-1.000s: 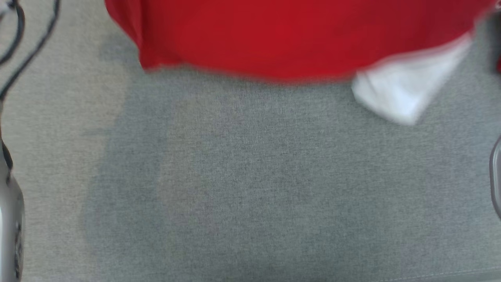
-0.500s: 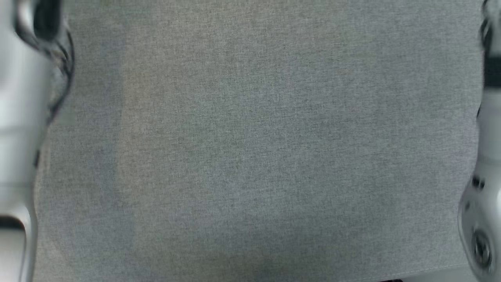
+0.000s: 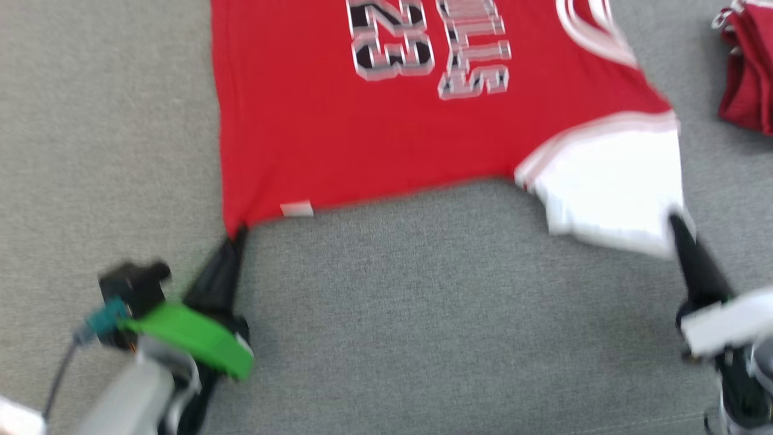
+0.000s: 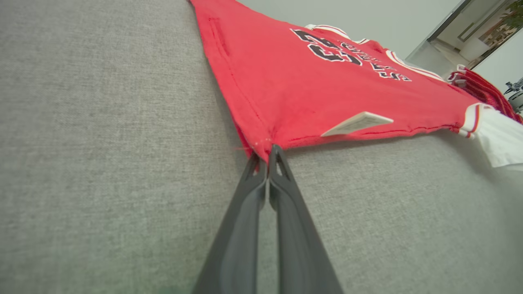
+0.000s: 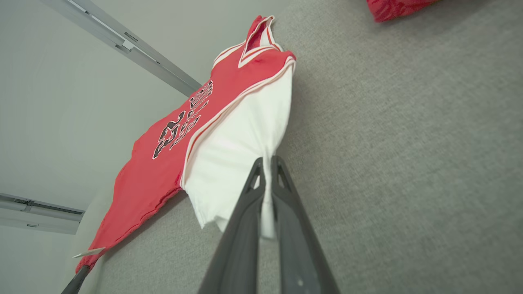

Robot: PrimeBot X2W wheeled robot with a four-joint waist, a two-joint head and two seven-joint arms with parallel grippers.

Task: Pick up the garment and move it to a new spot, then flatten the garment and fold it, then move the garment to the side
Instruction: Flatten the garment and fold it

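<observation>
The garment (image 3: 362, 139) is a red jersey with black-and-white lettering and a white sleeve, lying spread on the grey fabric surface (image 3: 423, 314). My left gripper (image 3: 237, 235) is shut on its near-left hem corner, seen close up in the left wrist view (image 4: 267, 151), where the garment (image 4: 327, 90) stretches away from the fingertips. My right gripper (image 3: 675, 222) is shut on the edge of the white sleeve; the right wrist view shows the same grip (image 5: 267, 161), the white cloth pinched between the fingers and the garment (image 5: 163, 171) beyond.
A second red garment pile (image 3: 746, 78) lies at the far right, apart from the jersey, also visible as the red pile (image 4: 478, 85). A white tag (image 3: 297, 209) sticks out of the near hem. The surface's front edge runs along the lower right.
Both arms have moved down: the garment sat at the top edge, then dropped out of frame, and is now back in frame with both grippers holding it.
</observation>
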